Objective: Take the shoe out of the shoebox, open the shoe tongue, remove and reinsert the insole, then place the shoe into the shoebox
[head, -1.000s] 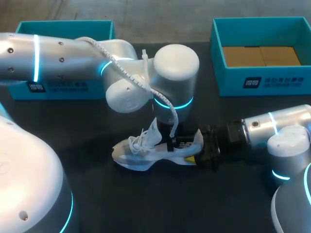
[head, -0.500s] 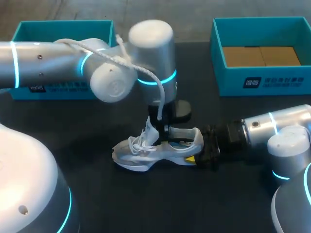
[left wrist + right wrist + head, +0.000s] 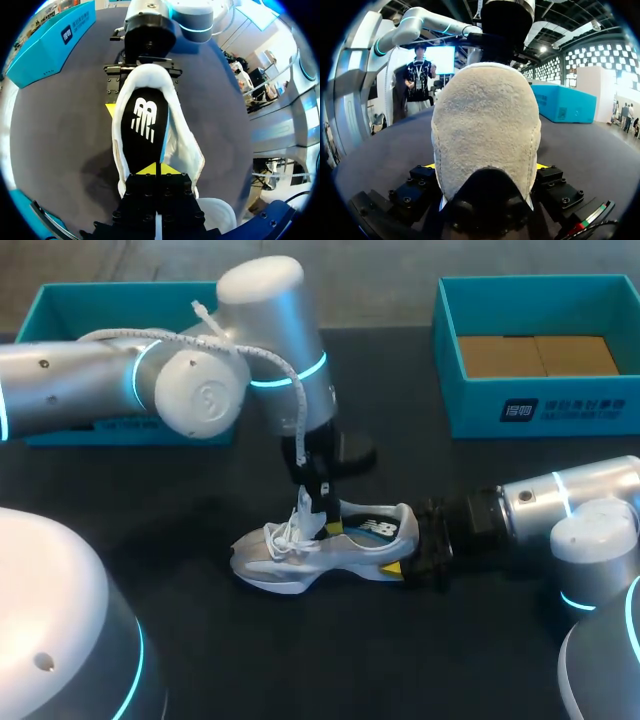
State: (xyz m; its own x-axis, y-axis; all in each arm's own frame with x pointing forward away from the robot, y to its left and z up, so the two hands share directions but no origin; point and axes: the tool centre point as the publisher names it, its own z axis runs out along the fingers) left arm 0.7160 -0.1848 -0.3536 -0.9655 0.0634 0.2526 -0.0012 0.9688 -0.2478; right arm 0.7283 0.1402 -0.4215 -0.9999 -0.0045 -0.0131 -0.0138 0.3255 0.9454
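The left gripper [image 3: 156, 170] comes down onto the shoe from above, its yellow tips drawn almost together with only a thin seam between them, pinching the white shoe tongue [image 3: 303, 510], which stands pulled up over the laces. Just ahead of those tips the mouth of the low white and grey mesh sneaker [image 3: 330, 550] lies open, and the black insole with a white logo [image 3: 145, 125] sits flat inside it. The right gripper [image 3: 486, 165] is closed on the sneaker's grey suede heel, one yellow tip pressed to each side. The sneaker rests on its sole on the black table top [image 3: 250, 660], toe toward my left side, heel toward my right arm [image 3: 560, 505]. It is outside both boxes and well apart from them: the teal open box with brown cardboard inside [image 3: 540, 410] at the far right, and the second teal open box [image 3: 120, 428] at the far left, partly behind my left arm [image 3: 100, 390]
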